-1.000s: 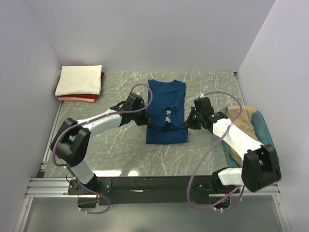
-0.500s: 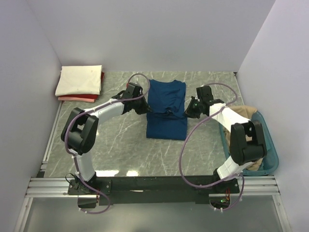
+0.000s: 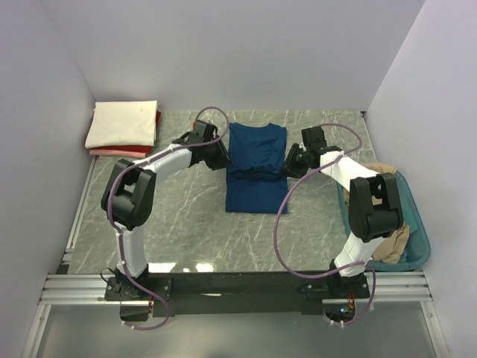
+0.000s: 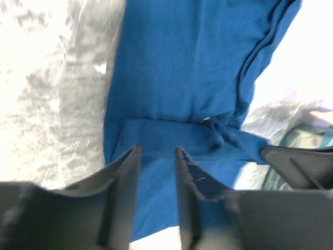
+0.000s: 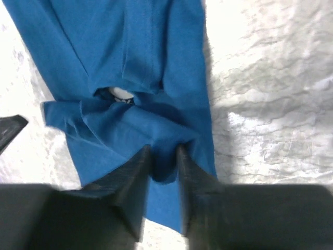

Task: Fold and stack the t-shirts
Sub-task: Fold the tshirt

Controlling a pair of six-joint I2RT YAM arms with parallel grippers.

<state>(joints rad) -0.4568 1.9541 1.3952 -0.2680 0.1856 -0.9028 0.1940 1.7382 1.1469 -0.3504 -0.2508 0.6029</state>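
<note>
The right end effector [image 5: 163, 153] is partly open around a bunched fold of the dark blue t-shirt [image 3: 257, 168] at its right edge. The left end effector [image 4: 156, 151] is partly open at the left edge of the same fold, and this one t-shirt lies in the middle of the table [image 3: 186, 216], where a small pale print [image 5: 122, 94] shows under the fold, too little of it to read. Well apart, in the far left corner, one cream t-shirt [image 3: 123, 123] lies folded on one red t-shirt [image 3: 123, 151], and at the right edge one teal tub [image 3: 421, 239] holds one tan t-shirt [image 3: 376, 173], partly hidden by the right arm [image 3: 350, 175].
</note>
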